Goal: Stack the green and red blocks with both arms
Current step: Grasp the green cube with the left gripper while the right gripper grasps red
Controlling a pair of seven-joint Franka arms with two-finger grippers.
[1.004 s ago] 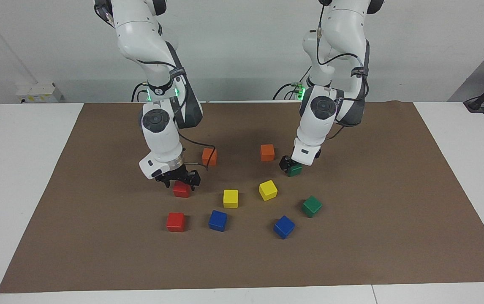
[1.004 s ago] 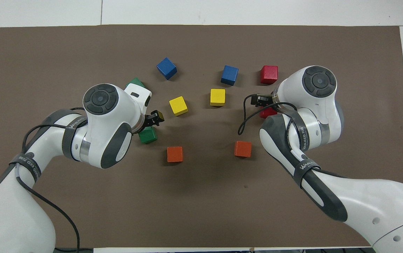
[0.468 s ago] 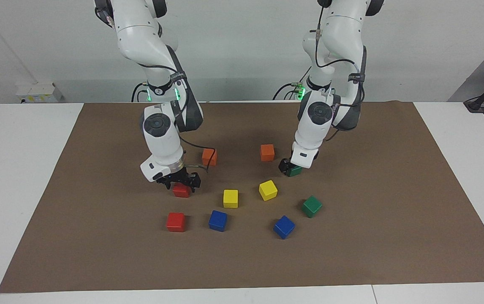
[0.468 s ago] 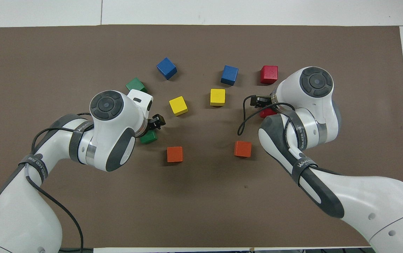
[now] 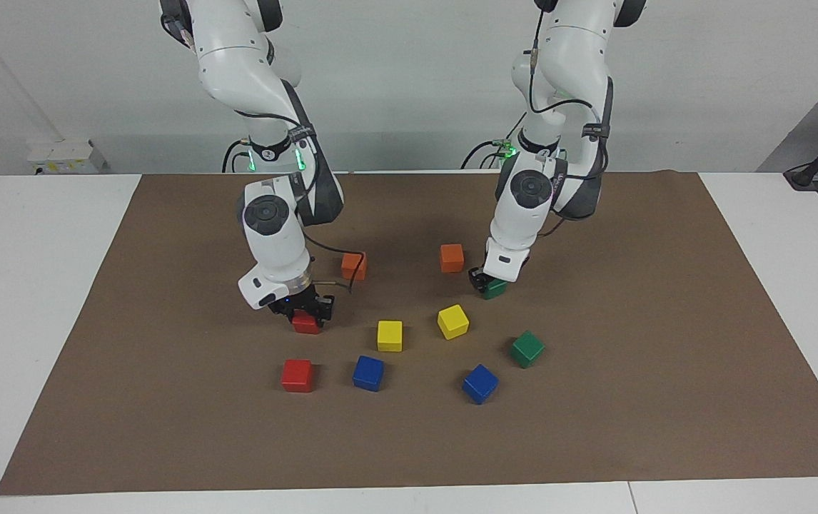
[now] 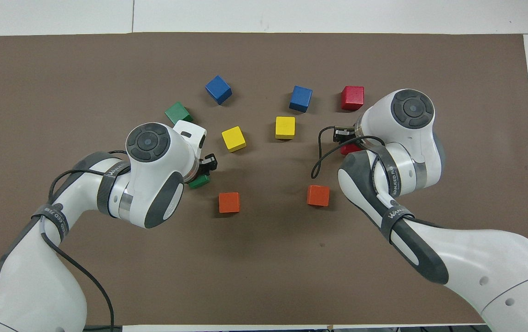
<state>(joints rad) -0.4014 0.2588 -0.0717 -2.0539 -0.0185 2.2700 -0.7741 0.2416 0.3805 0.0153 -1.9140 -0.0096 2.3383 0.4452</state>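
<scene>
My right gripper (image 5: 305, 311) is low over the mat, open, with a finger on each side of a red block (image 5: 306, 325) that rests on the mat. In the overhead view the right gripper (image 6: 344, 137) hides most of this red block (image 6: 350, 149). My left gripper (image 5: 489, 280) is down on a green block (image 5: 497, 289). The overhead view shows the left gripper (image 6: 202, 169) above that green block (image 6: 199, 181). A second red block (image 5: 297, 375) and a second green block (image 5: 527, 348) lie free, farther from the robots.
Two orange blocks (image 5: 354, 265) (image 5: 452, 258) lie between the grippers, nearer to the robots. Two yellow blocks (image 5: 390, 335) (image 5: 453, 321) and two blue blocks (image 5: 368, 373) (image 5: 480, 383) lie farther out. All of them sit on a brown mat (image 5: 630, 371).
Both grippers have come lower onto their blocks, the right onto the red one and the left onto the green one. The green block at the left gripper has shifted slightly; no other block has clearly moved.
</scene>
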